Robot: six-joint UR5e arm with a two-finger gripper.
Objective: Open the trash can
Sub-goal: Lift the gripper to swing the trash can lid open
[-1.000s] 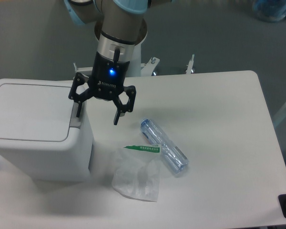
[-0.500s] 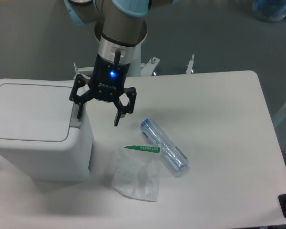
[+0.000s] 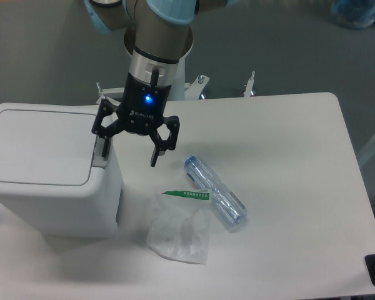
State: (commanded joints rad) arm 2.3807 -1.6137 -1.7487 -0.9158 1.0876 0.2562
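Note:
The trash can (image 3: pixel 47 181) is a large white boxy bin at the left of the table, its flat lid (image 3: pixel 40 147) lying shut. A grey push-button strip (image 3: pixel 100 155) runs along its right edge. My gripper (image 3: pixel 129 155) hangs open over that right edge, pointing down. Its left finger (image 3: pixel 104 145) stands right at the grey strip; whether it touches is unclear. The right finger (image 3: pixel 157 152) hangs past the bin, above the table.
A clear plastic bottle (image 3: pixel 216 193) lies on its side right of the bin. A crumpled clear plastic bag (image 3: pixel 178 226) with a green-striped label lies in front of it. The table's (image 3: pixel 287 162) right edge is near x 600.
The gripper has stayed almost still over the bin's button edge. Nothing else has moved.

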